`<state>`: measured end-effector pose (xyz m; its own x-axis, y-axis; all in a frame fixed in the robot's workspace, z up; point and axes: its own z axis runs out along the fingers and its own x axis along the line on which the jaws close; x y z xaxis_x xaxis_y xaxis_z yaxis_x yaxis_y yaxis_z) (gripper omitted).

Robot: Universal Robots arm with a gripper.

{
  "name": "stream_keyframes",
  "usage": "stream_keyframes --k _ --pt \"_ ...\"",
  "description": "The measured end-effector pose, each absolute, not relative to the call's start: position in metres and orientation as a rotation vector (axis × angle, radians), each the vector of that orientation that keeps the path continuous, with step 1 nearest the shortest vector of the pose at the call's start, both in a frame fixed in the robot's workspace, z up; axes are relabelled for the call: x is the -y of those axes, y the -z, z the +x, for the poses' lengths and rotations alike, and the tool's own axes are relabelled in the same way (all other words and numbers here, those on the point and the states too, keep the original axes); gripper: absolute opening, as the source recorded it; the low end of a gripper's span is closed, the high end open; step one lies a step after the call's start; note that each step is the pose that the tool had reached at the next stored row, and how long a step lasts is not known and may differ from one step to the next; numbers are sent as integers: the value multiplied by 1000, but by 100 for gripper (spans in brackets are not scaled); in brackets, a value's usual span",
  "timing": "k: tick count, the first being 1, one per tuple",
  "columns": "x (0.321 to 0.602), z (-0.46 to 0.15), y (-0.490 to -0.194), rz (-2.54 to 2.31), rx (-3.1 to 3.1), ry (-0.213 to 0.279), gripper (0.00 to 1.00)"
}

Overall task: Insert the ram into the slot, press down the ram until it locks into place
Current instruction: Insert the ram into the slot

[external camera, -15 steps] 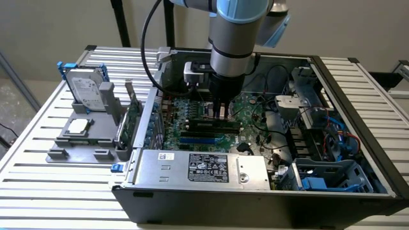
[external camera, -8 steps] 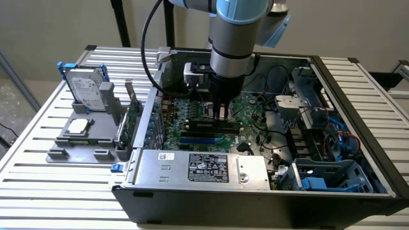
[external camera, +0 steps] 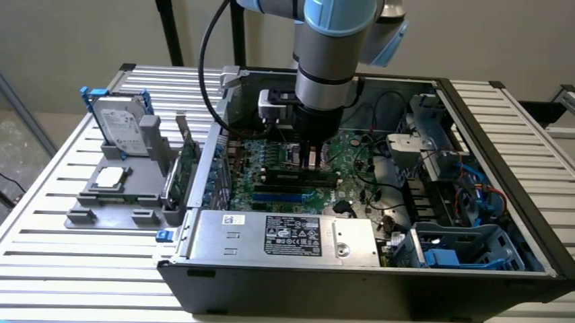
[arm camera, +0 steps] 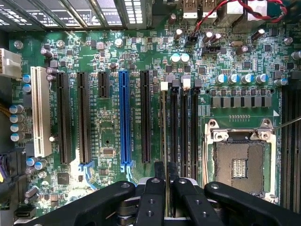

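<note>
The gripper (arm camera: 166, 165) pinches the ram (arm camera: 163, 141) edge-on, set along the outermost black memory slot (arm camera: 164, 94), farthest from the processor socket (arm camera: 240, 165). Uneven downward pressure could tilt it, leaving one end unlatched or straining the motherboard (arm camera: 108, 115).

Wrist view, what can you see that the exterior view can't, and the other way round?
Wrist view's own: the ram seen edge-on, pinched in the hand, running beside the empty black slots.
Exterior view's own: the robot arm, the whole computer case, the silver power box, and a hard drive standing outside the case at that view's left.
Both share: the hand, the green motherboard and its blue socket.
</note>
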<state>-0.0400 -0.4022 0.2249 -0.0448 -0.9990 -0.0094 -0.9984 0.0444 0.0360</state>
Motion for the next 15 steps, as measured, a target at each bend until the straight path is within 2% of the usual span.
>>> stream_keyframes --k 15 --pt "402 -40 -224 2161 2254 50 14"
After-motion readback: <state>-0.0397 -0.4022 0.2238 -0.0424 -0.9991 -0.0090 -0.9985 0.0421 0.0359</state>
